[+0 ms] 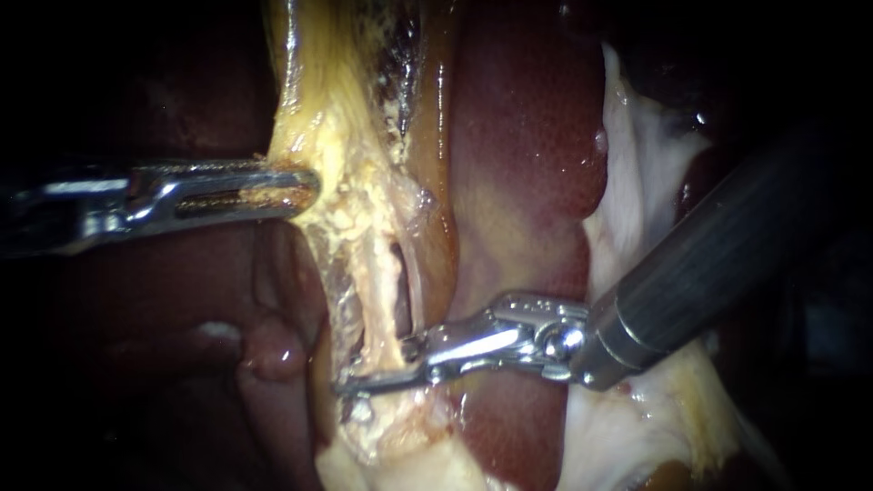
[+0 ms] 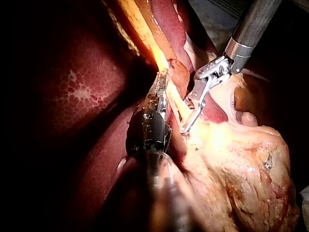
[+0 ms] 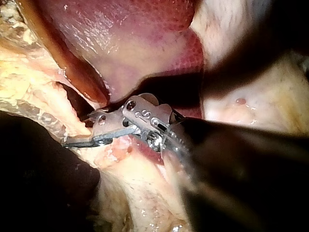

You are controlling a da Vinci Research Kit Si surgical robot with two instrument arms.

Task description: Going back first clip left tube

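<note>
Background: the liver (image 1: 527, 127) is lying dark red and wet behind the dissection.
Left instrument (image 1: 307, 189): its jaws are closing on and gripping the edge of the yellow tissue (image 1: 350, 136).
Left tube (image 1: 375, 309): is running pale, just below that tissue.
Right instrument (image 1: 346, 384): its tip is lying across the left tube's lower end; whether it is open or clamped, I cannot tell.

Liver (image 1: 527, 136) dark red, finely speckled (paler mottling in places); fatty tissue (image 1: 355, 173) yellow; tube (image 1: 380, 309) cream.

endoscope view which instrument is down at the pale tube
The right instrument, coming in from the right: its tip lies across the pale tube. The left instrument sits higher, pincer shut on yellow tissue.
</note>
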